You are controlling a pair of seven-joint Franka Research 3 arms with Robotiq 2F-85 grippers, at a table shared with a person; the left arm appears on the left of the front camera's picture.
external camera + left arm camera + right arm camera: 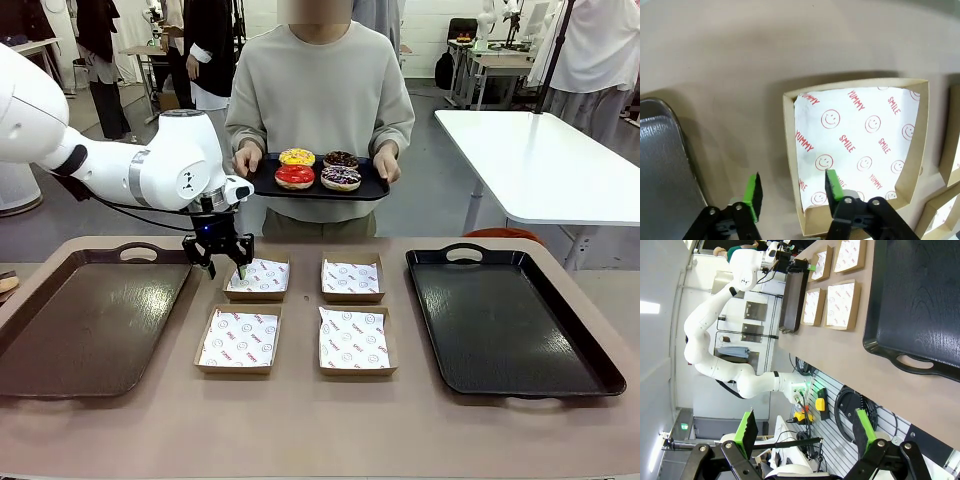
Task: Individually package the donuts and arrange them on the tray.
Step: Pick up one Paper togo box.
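Right pincer [805, 422] sat off the near side of the tabletop [300, 420], jaws spread wide w/ nothing btwn them. On the tabletop, nearest row: near-left box [238, 368] & near-right box [356, 370], both shallow cardboard lined w/ white paper printed in red. A brown tray [90, 330] lay to the left of the boxes and a black tray [510, 320] to the right, each bare. Behind the near row were the far-left box [255, 295] & far-right box [351, 297], same lining. Left pincer [226, 270] was down at the far-left box's left wall, straddling it: one green pad [832, 182] inside over the paper, the other outside over bare tabletop. Jaws were part-open, pads not pressed on the wall, nothing held. At the far side a person held a small dark tray [370, 190] in both hands, above & beyond the tabletop. It carried all four donuts in a 2x2: yellow donut [297, 157], chocolate donut [340, 159], red donut [294, 176], sprinkled donut [341, 177].
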